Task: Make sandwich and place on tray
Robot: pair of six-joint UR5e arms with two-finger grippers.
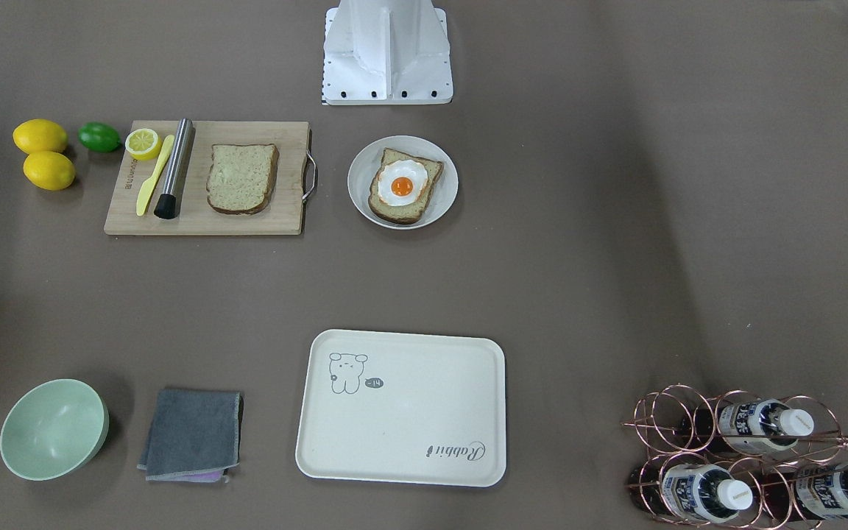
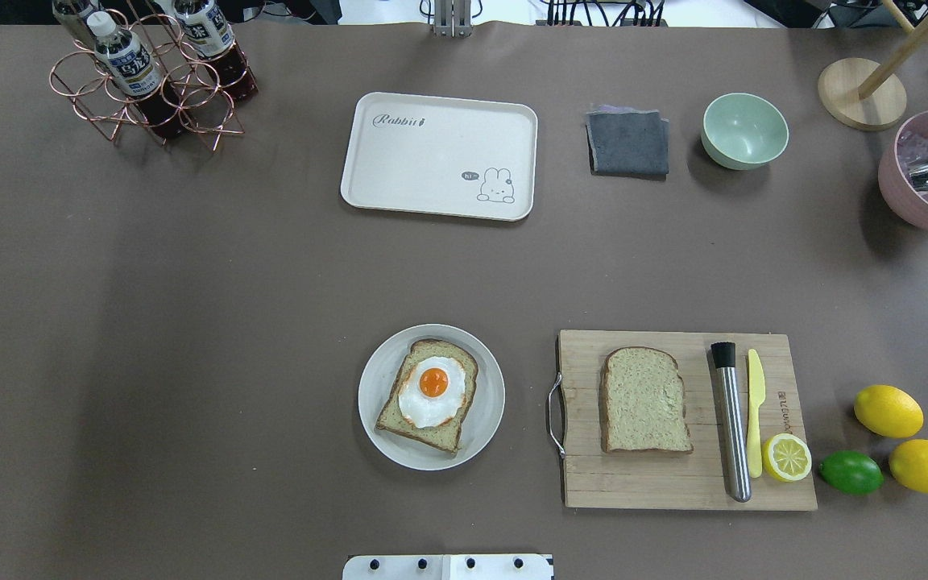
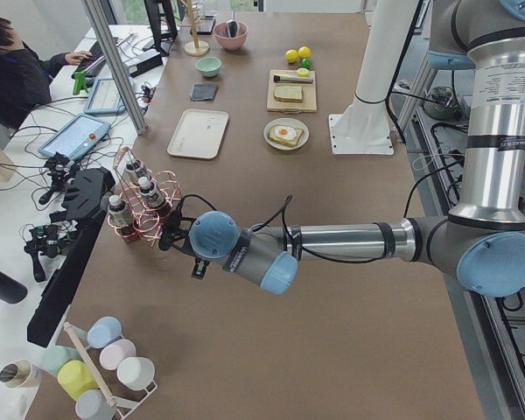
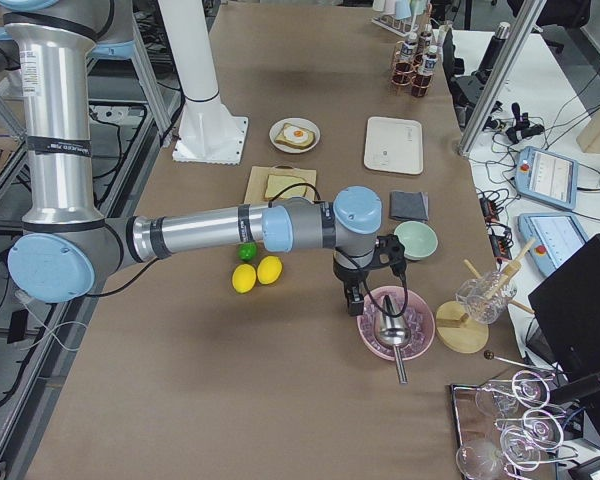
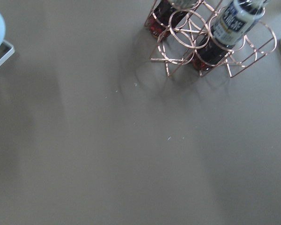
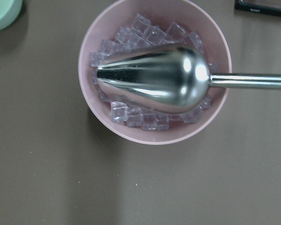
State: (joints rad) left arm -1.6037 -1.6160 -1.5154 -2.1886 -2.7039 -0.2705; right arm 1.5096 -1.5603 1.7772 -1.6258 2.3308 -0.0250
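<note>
One slice of bread (image 1: 241,179) lies on the wooden cutting board (image 1: 284,213). The other slice (image 1: 419,206) lies on the round white plate (image 1: 360,179) with the fried egg (image 1: 402,184) on top. The cream tray (image 1: 409,419) sits bare, apart from both. In the overhead view I see the same: the bread (image 2: 645,400), the egg (image 2: 432,391), the tray (image 2: 432,161). My left gripper (image 3: 177,243) hangs by the bottle rack, far from the food. My right gripper (image 4: 352,297) hangs by a pink bowl. Both are open.
A copper bottle rack (image 1: 748,456), a green bowl (image 1: 54,428) and a grey cloth (image 1: 194,433) flank the tray. A yellow knife (image 1: 153,177) and a metal muddler (image 1: 174,169) lie on the board; lemons (image 1: 41,136) and a lime (image 1: 99,137) sit by it. The pink bowl (image 6: 154,133) holds ice and a scoop.
</note>
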